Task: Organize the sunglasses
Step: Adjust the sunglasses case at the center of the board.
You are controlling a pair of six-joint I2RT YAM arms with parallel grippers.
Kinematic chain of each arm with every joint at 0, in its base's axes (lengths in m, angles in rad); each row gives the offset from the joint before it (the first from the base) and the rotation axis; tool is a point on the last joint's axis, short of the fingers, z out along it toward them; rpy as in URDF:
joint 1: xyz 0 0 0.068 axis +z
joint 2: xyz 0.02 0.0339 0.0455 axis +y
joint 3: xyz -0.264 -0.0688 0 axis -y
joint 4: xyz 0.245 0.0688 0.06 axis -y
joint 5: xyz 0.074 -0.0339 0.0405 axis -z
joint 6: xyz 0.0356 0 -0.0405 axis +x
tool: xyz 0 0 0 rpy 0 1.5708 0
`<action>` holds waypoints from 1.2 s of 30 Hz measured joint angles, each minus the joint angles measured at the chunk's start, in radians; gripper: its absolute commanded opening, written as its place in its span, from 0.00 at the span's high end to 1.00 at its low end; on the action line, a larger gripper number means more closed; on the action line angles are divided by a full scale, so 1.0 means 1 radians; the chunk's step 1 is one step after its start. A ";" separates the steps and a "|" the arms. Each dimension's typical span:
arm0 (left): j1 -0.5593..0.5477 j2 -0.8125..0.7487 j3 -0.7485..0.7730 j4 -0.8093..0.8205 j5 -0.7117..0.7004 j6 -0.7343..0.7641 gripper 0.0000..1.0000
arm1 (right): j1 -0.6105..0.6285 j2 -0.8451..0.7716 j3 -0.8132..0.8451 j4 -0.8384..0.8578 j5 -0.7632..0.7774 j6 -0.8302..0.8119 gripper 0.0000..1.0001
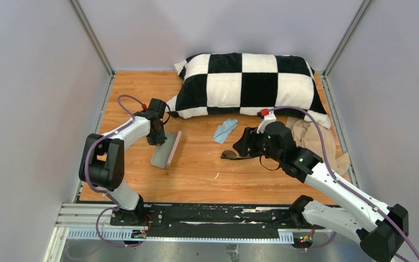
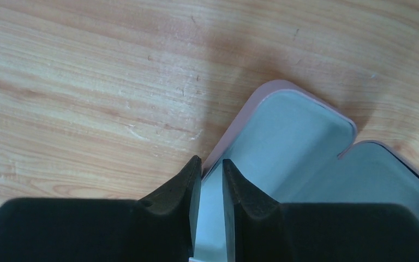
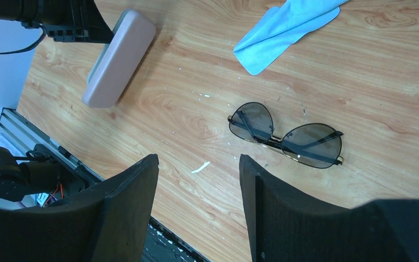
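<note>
So, barely started tbh. Left gripper (image 2: 211,162) is clamped on the edge of the open pinkish glasses case (image 2: 300,136). Right gripper (image 3: 197,161) hovers with jaws spread, gripping nothing. The sunglasses (image 3: 285,135) lie folded on the wooden table (image 3: 158,114), near the blue cloth (image 3: 283,27), well apart from the case. Picking them up, casing them and closing the lid are all left, I'd say.

Blk/wht checked pillow (image 1: 251,84), blue cloth (image 1: 225,130), pink case (image 1: 166,150), dark-tint sunglasses (image 3: 285,137).
</note>
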 measured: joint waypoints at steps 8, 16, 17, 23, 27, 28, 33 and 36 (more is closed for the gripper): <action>0.000 0.003 -0.079 0.067 0.017 -0.037 0.91 | 0.000 -0.024 -0.016 -0.023 0.003 -0.009 0.39; 0.001 -0.057 -0.147 0.129 0.063 -0.112 1.00 | 0.000 -0.034 -0.026 -0.032 0.037 -0.009 0.39; 0.001 -0.063 -0.153 0.134 0.063 -0.127 1.00 | 0.000 -0.032 -0.026 -0.033 0.037 -0.010 0.39; 0.005 -0.117 -0.214 0.172 0.074 -0.286 1.00 | 0.000 -0.014 -0.026 -0.047 0.045 -0.016 0.40; 0.006 -0.161 -0.278 0.227 0.074 -0.454 1.00 | 0.000 -0.014 -0.026 -0.059 0.054 -0.018 0.40; 0.006 -0.174 -0.297 0.247 0.074 -0.499 1.00 | 0.000 -0.016 -0.026 -0.064 0.056 -0.019 0.40; 0.007 -0.232 -0.401 0.365 0.070 -0.750 1.00 | 0.000 -0.034 -0.026 -0.093 0.077 -0.023 0.39; 0.007 -0.265 -0.463 0.437 0.066 -0.880 0.97 | -0.001 -0.051 -0.026 -0.108 0.083 -0.027 0.39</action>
